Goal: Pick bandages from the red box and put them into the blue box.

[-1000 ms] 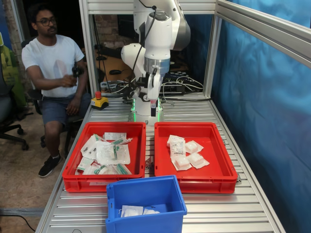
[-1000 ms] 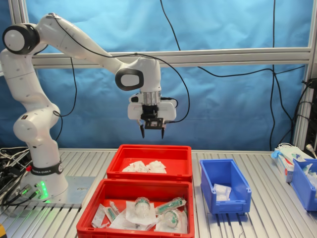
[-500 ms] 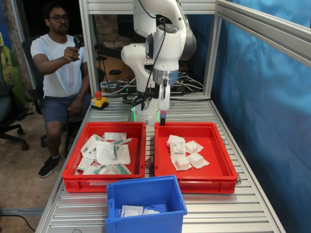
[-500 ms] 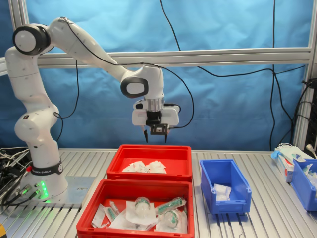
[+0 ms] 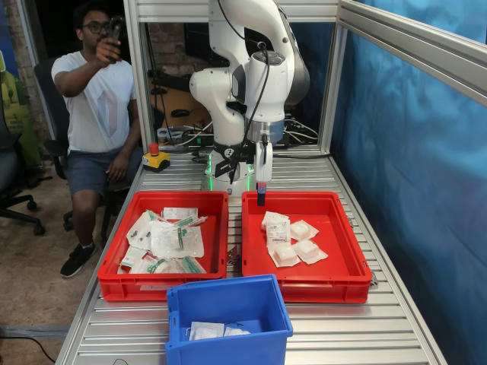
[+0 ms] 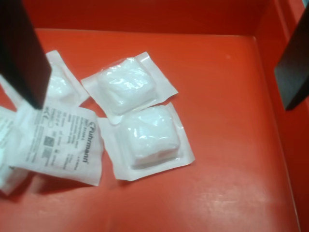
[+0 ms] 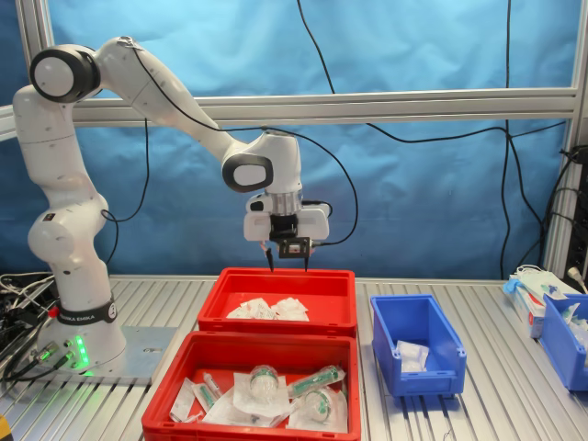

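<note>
Your gripper [image 7: 288, 261] hangs above the red box [image 5: 344, 245], near the wall closest to the robot's base, and its two dark fingers [image 6: 21, 50] stand wide apart with nothing between them, as the wrist view shows. You can see the bandages [image 6: 149, 135] lying on the floor of that box: in the wrist view two puffy white square packets in clear wrap lie overlapping at their edges, and just beside them a flatter packet [image 6: 58, 145] shows its printed back, where you can read the brand "Fuhrmann" along with a small square code and lines of fine print too small to make out. In the first exterior view the same cluster of white packets [image 5: 288, 239] sits toward the middle of the box, below and in front of the gripper tips. The blue box [image 5: 228, 308] stands in front of the two red trays, at the first exterior view's bottom, and already holds a few white packets [image 5: 213, 330] on its floor; in the second exterior view it sits at the red box's right. The other red tray [image 5: 163, 239], beside the red box, holds packets with green markings. A person in a white shirt [image 5: 99, 99] sits behind the table at the first exterior view's left, one hand raised holding a dark device.
</note>
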